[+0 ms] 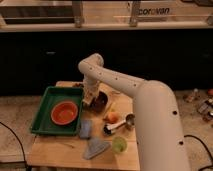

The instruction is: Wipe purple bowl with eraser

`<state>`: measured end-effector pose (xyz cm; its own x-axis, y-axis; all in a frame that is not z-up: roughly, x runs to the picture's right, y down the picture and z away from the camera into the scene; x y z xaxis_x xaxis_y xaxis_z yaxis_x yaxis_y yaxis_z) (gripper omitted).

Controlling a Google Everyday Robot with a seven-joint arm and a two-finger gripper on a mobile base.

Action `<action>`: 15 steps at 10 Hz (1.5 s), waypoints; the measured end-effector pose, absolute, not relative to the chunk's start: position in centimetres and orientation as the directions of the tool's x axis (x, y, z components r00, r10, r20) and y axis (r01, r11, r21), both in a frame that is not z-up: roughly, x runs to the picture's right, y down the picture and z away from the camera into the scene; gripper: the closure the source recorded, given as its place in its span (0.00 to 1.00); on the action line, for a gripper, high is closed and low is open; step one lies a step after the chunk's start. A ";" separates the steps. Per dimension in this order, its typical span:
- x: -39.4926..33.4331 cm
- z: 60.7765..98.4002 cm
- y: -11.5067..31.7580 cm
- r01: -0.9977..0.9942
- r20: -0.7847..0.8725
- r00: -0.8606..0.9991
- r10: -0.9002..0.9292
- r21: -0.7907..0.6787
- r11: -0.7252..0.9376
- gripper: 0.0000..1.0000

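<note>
Across the right side, bulky white arm [150, 110], rising from the lower right, bending at a rounded elbow near the top and dropping toward the middle of the table. Beneath it, pale wooden table [55, 150], set before a dark counter front.

On the table's left half, green tray [42, 107], rectangular with a raised rim, holding orange bowl [65, 112] upright toward its right end.

Just right of the tray and outside it, on bare wood toward the back of the table: purple bowl [101, 100], dark, glossy, upright, about as wide as the orange one.

At the purple bowl's left edge, gripper [89, 103], pointing down, low at the rim, between bowl and tray wall. Clenched or released: cannot tell. Eraser not made out, too dim around the gripper tip to say.

In front of the purple bowl, near the tray's front right corner, blue-grey pad [85, 128], lying flat. Closer to the front edge, grey wedge [95, 147], flat on the wood. Right of the wedge, small green cup [119, 145], upright. Between that cup and the purple bowl, small orange fruit [113, 117], and just right of it steel cup [130, 120].
</note>
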<state>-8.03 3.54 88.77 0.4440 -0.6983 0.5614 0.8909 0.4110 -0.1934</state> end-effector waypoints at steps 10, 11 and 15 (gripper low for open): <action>-1.0 89.5 2.4 0.821 0.492 0.567 -0.661 -0.273 0.501 0.98; -1.8 89.7 1.9 0.825 0.492 0.561 -0.666 -0.268 0.497 0.98; -5.2 90.4 0.7 0.858 0.501 0.510 -0.699 -0.239 0.454 0.98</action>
<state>-5.18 0.65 90.39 0.5096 -0.6993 0.5012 0.8583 0.4540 -0.2392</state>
